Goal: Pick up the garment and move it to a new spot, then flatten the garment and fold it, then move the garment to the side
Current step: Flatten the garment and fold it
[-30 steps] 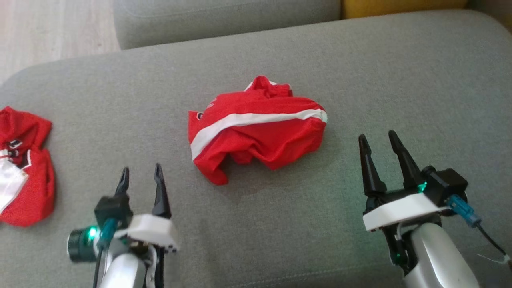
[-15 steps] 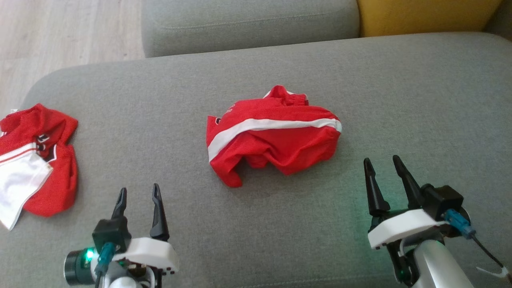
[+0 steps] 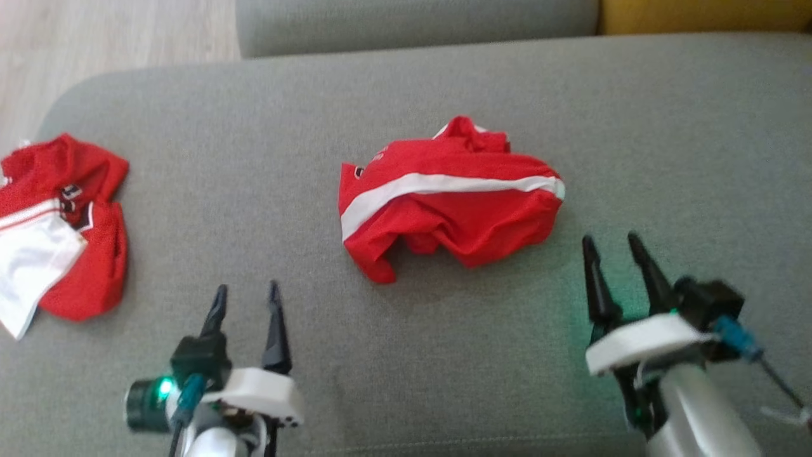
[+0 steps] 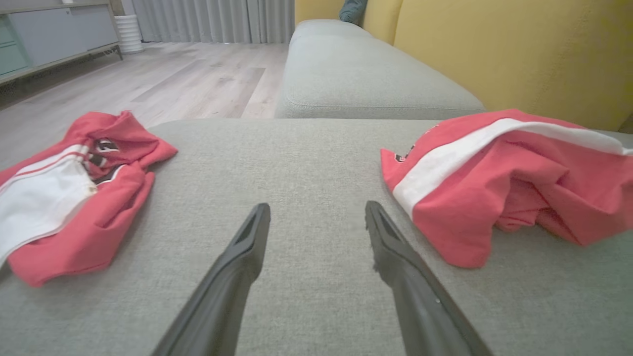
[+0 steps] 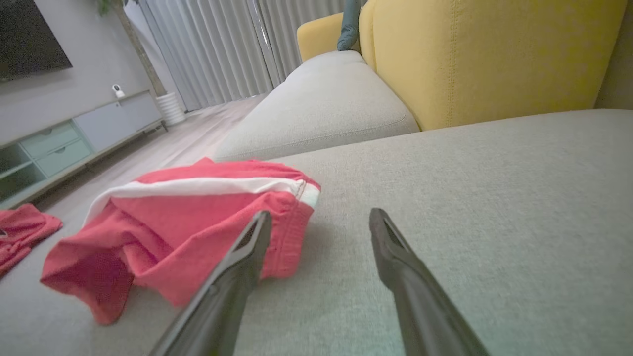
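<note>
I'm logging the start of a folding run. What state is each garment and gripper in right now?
Red garment with white stripe, crumpled heap in the middle of the grey sofa cushion, not held.
Red and white garment, bunched up at the cushion's left end, not held.
Left gripper, open, empty.
Right gripper, open, empty, near the striped garment, not gripping it.

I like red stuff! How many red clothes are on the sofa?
2. One crumpled garment lies in the middle of the grey cushion; the other garment lies at its left end. More could be out of view.
</note>
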Motion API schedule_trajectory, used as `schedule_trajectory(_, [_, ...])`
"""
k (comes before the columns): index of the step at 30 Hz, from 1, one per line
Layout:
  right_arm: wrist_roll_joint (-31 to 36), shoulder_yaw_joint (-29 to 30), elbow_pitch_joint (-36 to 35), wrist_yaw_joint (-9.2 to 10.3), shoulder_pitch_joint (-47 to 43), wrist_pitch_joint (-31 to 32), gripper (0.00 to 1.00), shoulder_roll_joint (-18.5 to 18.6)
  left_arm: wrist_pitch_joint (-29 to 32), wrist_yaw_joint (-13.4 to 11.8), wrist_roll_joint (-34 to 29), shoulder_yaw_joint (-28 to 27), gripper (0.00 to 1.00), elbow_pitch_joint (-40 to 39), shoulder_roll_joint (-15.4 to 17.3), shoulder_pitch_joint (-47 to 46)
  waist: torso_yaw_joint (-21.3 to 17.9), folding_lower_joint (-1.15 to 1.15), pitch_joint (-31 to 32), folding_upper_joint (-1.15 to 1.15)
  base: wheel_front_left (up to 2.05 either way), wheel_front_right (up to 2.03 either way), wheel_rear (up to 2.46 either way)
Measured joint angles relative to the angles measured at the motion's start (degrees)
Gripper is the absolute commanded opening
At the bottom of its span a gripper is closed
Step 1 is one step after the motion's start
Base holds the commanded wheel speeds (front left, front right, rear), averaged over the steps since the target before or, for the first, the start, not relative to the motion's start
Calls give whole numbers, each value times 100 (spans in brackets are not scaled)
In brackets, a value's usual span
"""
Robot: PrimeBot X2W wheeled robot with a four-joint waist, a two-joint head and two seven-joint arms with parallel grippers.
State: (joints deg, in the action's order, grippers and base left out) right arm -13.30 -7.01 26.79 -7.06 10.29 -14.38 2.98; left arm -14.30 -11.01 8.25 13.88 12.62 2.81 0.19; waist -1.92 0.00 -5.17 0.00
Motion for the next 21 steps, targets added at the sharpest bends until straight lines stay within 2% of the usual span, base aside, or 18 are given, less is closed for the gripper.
schedule_trajectory(10, [-862,24,459,0,1122,0,100,31,0,26,-3,434,100,-5,-8,-636,164,0,-709,0,0,0,0])
schedule_trajectory(21, [-2157,-394,921,0,1406,0,100,153,0,25,-2,679,100,-1,-8,-884,440,0,-1034,0,0,0,0])
